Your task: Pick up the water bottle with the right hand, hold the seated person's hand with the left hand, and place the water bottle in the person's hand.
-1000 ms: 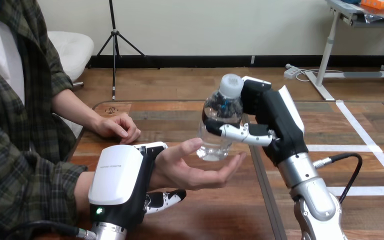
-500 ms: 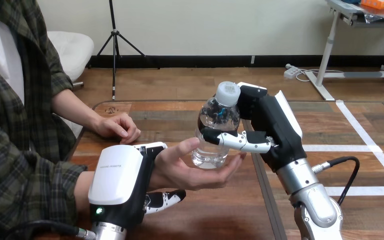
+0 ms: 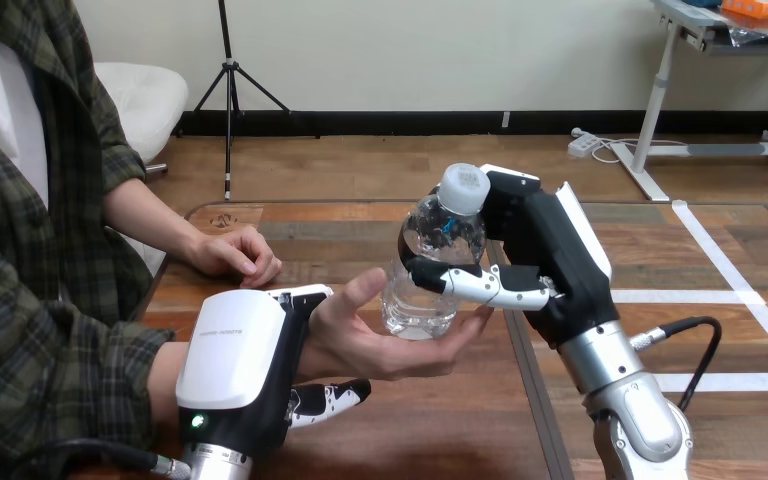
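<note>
Right hand [image 3: 545, 265] clasps bottle [image 3: 430, 270] (capped, tilted), its base resting on person's upturned hand [image 3: 380, 340]. Left hand [image 3: 235, 370] curls round wrist [image 3: 167, 368].

Left hand [image 3: 232, 360]: its white back covers the person's wrist; most of its fingers [image 3: 332, 394] lie hidden beneath. Water bottle [image 3: 438, 230]: the right hand [image 3: 552, 268] thumb hides a band of it; that hand's fingers pass out of sight behind. Both forearms cut off at bottom edge.
</note>
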Available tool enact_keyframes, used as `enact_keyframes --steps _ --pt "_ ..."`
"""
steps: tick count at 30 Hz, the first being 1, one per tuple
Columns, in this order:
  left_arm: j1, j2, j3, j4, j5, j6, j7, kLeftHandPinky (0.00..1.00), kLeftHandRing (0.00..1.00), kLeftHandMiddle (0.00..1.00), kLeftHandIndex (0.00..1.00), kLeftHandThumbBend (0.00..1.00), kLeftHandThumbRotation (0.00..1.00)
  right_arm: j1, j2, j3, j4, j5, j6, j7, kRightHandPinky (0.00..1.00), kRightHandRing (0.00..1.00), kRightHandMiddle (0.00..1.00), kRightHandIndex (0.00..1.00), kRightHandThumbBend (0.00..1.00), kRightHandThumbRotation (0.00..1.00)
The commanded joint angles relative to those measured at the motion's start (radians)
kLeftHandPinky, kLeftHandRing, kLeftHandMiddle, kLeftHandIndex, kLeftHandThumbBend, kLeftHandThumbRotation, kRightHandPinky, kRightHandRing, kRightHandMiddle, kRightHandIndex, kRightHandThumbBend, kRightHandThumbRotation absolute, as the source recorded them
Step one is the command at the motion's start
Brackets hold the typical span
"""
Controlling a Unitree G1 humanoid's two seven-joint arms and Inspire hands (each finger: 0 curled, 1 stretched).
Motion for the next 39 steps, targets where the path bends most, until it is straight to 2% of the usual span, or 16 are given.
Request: enact_keyframes --steps 1,17,39 --pt "-0.049 -0.026 -0.019 -0.059 -0.007 -0.033 -0.004 0.3 0.35 0.39 0.41 0.9 0.0 -0.023 -0.008 0.002 -0.074 -0.001 -0.02 -0.008 0.37 0.41 0.45 0.46 0.69 0.0" --pt "-0.084 -0.064 -0.029 -0.048 -0.013 -0.034 -0.002 0.29 0.33 0.37 0.39 0.91 0.0 0.016 -0.014 0.003 -0.133 -0.008 -0.013 -0.006 0.35 0.39 0.44 0.46 0.71 0.0" --pt "-0.119 -0.12 -0.047 -0.032 -0.021 -0.047 0.0 0.26 0.31 0.36 0.38 0.89 0.0 0.056 -0.018 0.004 -0.216 0.015 0.042 0.006 0.33 0.37 0.44 0.46 0.72 0.0"
